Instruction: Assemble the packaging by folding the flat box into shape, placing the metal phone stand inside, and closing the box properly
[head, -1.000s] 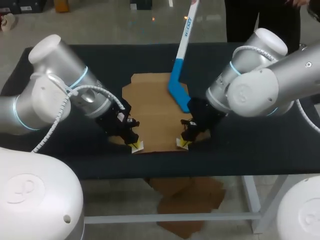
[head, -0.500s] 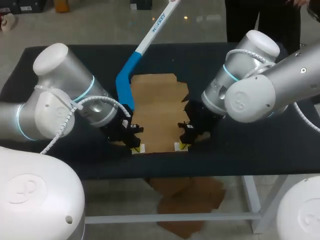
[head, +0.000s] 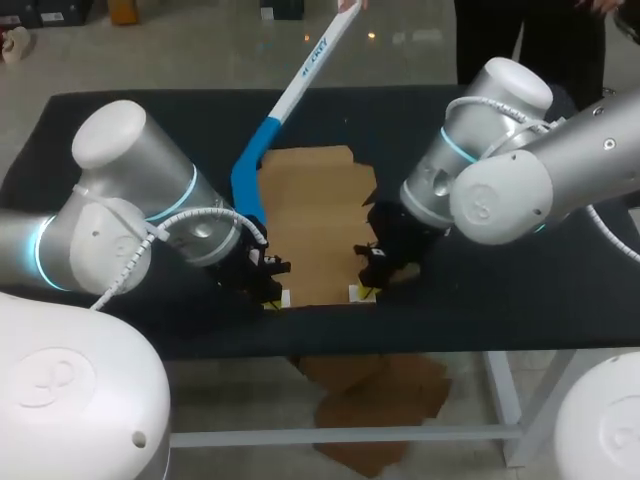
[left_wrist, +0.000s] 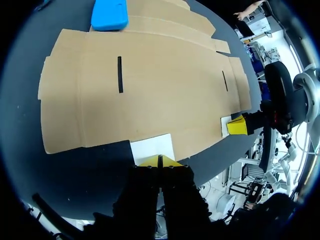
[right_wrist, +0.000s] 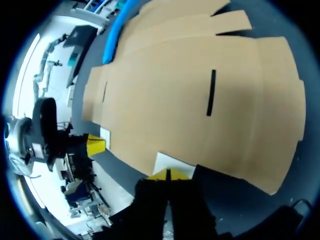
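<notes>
Dark bench: blue-bladed white stick has crossed to the flat brown cardboard box's left; both arms' jaws pressed together, folding unstarted.

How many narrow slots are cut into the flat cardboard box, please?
2: one slot ahead of the left claw, the other slot near the right claw; none appears hidden.

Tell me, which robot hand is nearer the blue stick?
The left gripper: the blue stick lies over the flat box on its side; the right gripper sits across the box.
</notes>
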